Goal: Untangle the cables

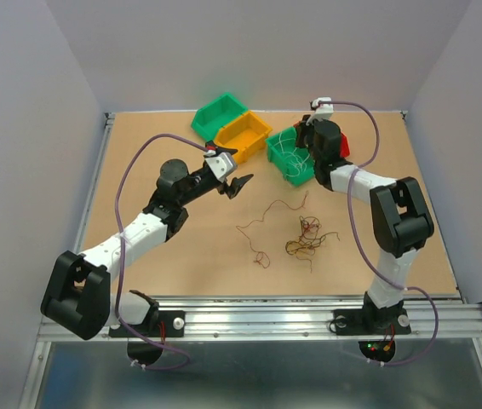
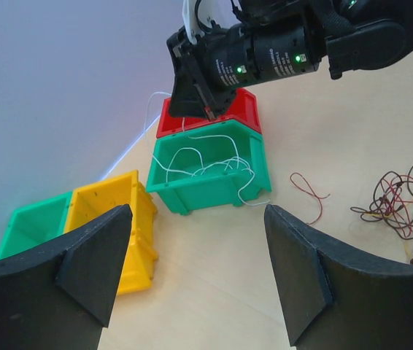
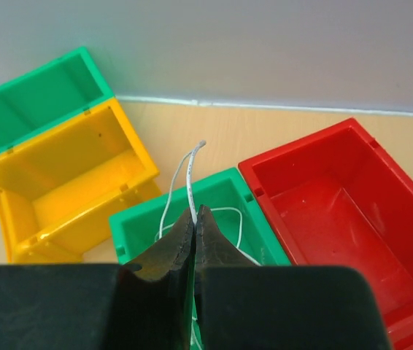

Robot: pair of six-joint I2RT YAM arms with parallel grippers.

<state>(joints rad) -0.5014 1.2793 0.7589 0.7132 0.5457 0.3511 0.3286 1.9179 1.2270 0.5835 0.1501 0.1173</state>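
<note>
Pinching a white wire (image 3: 190,173) between pressed-together fingers, the right claw (image 3: 195,219) hung above the green bin (image 1: 278,164), far and right of centre.
Contents of that bin: loose white loops (image 2: 205,166), one end spilling over its front wall.
Left claw (image 1: 233,175): spread wide, holding nothing, poised over the table (image 1: 181,256) left of centre (facing the bins).
Tangle (image 1: 306,238): red, yellow and dark strands, knotted, on the table near centre, apart from both claws.
Red strand (image 2: 307,187): loose, curly, lying just left of the tangle.
Yellow bin (image 1: 243,133): just left of the green bin.
Second green bin (image 1: 219,112): further left, against the yellow one.
Red bin (image 3: 338,208): just right of the green bin.
</note>
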